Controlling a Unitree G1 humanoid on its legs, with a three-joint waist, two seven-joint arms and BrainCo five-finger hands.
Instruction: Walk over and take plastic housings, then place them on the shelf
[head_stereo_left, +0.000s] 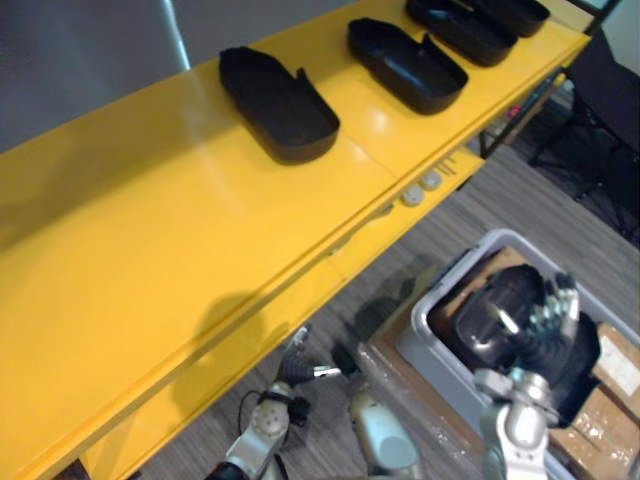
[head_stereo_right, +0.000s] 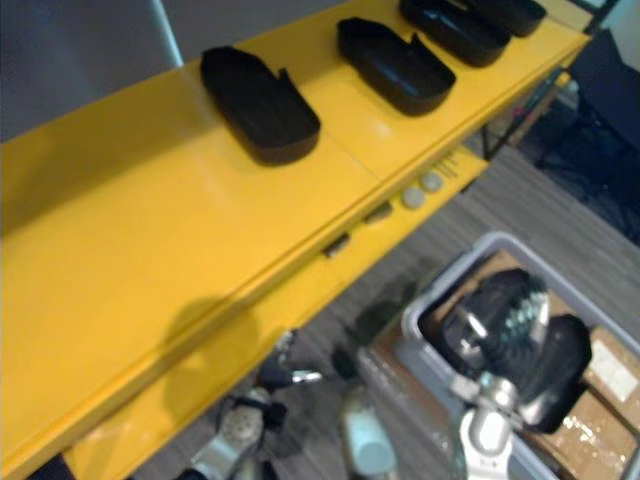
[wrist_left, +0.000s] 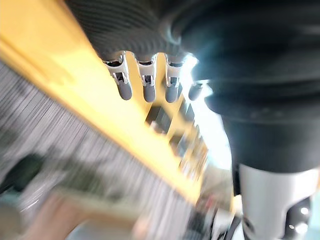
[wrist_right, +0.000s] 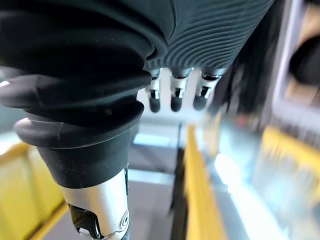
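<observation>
right robot hand (head_stereo_left: 545, 325) slack over binned housing (head_stereo_left: 490, 300), nothing gripped | left robot hand (head_stereo_left: 298, 365) slack, empty | risk: you fumble its glossy shell

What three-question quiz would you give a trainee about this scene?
1. True or false: the top of the yellow shelf is bare.
2. The right hand is: A) at the grey bin on the floor; B) flat on the shelf top; C) touching the other hand.
3. How many black housings lie on the shelf top in the left eye view?
Key: 1 false; 2 A; 3 four.
</observation>
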